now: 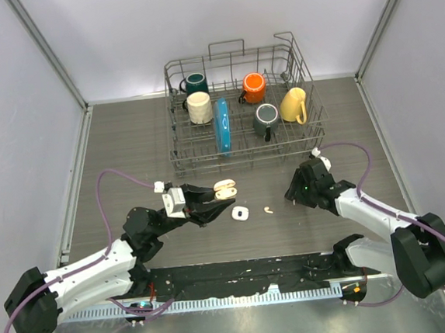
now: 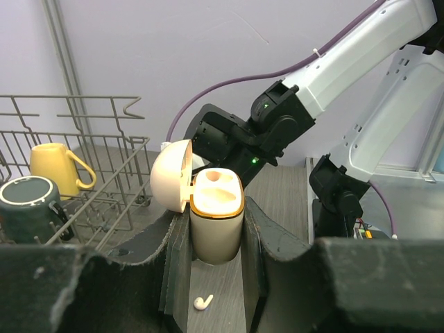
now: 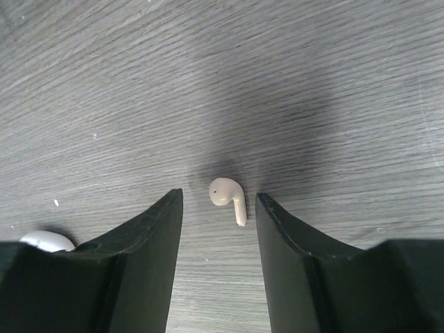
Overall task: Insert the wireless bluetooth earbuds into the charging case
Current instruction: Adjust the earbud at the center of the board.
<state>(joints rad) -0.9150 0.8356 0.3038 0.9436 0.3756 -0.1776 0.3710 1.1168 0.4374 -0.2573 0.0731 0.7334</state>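
Cream earbud lies on its side mid-table; cream charging case is held upright in the left gripper, lid open.

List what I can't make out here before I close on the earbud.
1. Charging case sockets: the left wrist view shows a hollow inside the rim, but not clearly; in the top external view they are too small. Cannot tell whether a bud is seated.
2. White object: in the right wrist view, cut off by the near jaw and the bottom edge; too small from above to identify.
3. Right gripper tips: in the top external view, hidden under its own wrist.
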